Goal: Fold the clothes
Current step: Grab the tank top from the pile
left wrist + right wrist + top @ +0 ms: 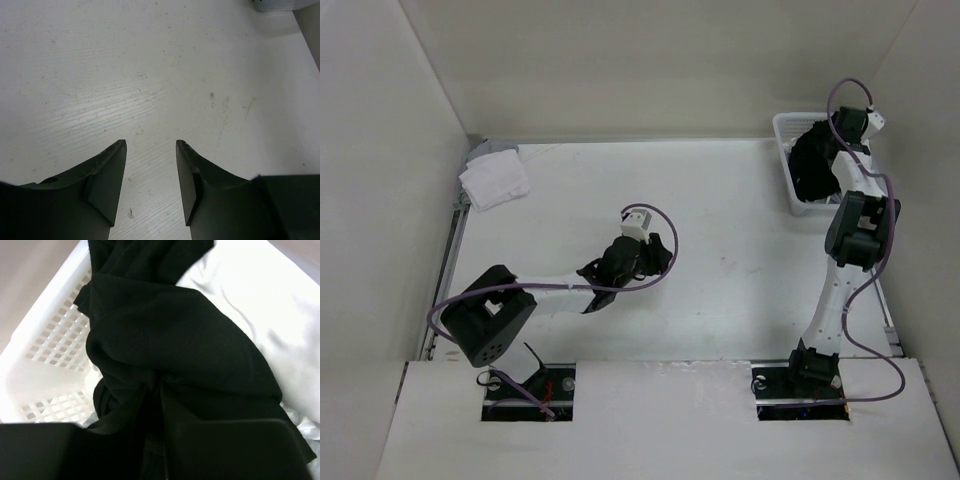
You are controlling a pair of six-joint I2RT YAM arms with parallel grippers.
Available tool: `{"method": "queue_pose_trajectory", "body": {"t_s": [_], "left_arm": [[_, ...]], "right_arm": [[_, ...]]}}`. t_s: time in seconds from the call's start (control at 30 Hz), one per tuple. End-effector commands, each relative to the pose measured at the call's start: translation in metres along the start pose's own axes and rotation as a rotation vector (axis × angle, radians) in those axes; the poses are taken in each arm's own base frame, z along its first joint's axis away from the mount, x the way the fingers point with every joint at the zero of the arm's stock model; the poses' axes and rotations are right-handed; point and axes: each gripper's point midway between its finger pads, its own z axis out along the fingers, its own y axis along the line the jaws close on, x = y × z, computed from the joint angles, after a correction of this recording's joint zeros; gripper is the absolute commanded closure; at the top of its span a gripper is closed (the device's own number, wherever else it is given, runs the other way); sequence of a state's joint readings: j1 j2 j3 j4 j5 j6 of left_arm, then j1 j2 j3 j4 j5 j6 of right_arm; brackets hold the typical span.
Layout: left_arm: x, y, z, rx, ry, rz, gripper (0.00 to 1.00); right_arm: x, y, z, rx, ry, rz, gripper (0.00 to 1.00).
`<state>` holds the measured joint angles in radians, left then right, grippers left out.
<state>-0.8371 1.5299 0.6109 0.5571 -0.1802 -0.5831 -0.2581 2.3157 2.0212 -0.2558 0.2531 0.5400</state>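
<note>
Top view: the right arm reaches to the far right corner, its right gripper point(817, 150) down in the white basket point(781, 128), where the black tank top point(808, 170) lies bunched. The left gripper point(657, 256) hangs over the middle of the surface point(720, 200), well apart from the basket. A folded white and grey cloth pile point(492, 180) sits at the far left corner. Left wrist view: the fingers point(107, 175) stand apart w/ nothing btw. them, only bare surface below, so this gripper is released. Right wrist view: the tank top fills the picture, w/ a white cloth point(270, 305) beside it in the basket. The folds run together into the narrow gap of the dark fingers, so the gripper seems clenched on a bunch of fabric, though black on black is hard to read. Judged step: taking the garment out of the basket; folding is not yet begun. Next move probably needs a lift clear of the basket wall, w/o dragging the white cloth, then a carry to the middle, where the left gripper can help to spread it flat.
</note>
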Motion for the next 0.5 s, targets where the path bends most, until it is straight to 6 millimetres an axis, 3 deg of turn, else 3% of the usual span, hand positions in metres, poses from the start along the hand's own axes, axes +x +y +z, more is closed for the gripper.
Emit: {"method": "queue_pose_trajectory", "body": {"t_s": [0.0, 0.1, 0.23, 0.37, 0.4, 0.47], "left_arm": [[-0.015, -0.005, 0.003, 0.027, -0.053, -0.015, 0.57], [-0.014, -0.006, 0.004, 0.031, -0.047, -0.017, 0.57], [-0.016, -0.008, 0.003, 0.044, -0.049, -0.029, 0.57], [-0.022, -0.009, 0.0, 0.053, -0.068, -0.04, 0.57], [-0.023, -0.008, -0.002, 0.053, -0.073, -0.045, 0.57], [-0.026, -0.005, -0.004, 0.049, -0.082, -0.054, 0.57]], "right_arm": [[-0.021, 0.016, -0.018, -0.06, -0.06, 0.049, 0.9], [-0.046, 0.025, -0.045, -0.121, -0.141, 0.102, 0.98], [-0.1, 0.045, -0.116, -0.239, -0.276, 0.177, 1.0], [-0.142, 0.081, -0.217, -0.419, -0.41, 0.208, 1.0], [-0.153, 0.094, -0.259, -0.489, -0.456, 0.213, 1.0], [-0.163, 0.108, -0.308, -0.577, -0.497, 0.214, 0.99]]}}
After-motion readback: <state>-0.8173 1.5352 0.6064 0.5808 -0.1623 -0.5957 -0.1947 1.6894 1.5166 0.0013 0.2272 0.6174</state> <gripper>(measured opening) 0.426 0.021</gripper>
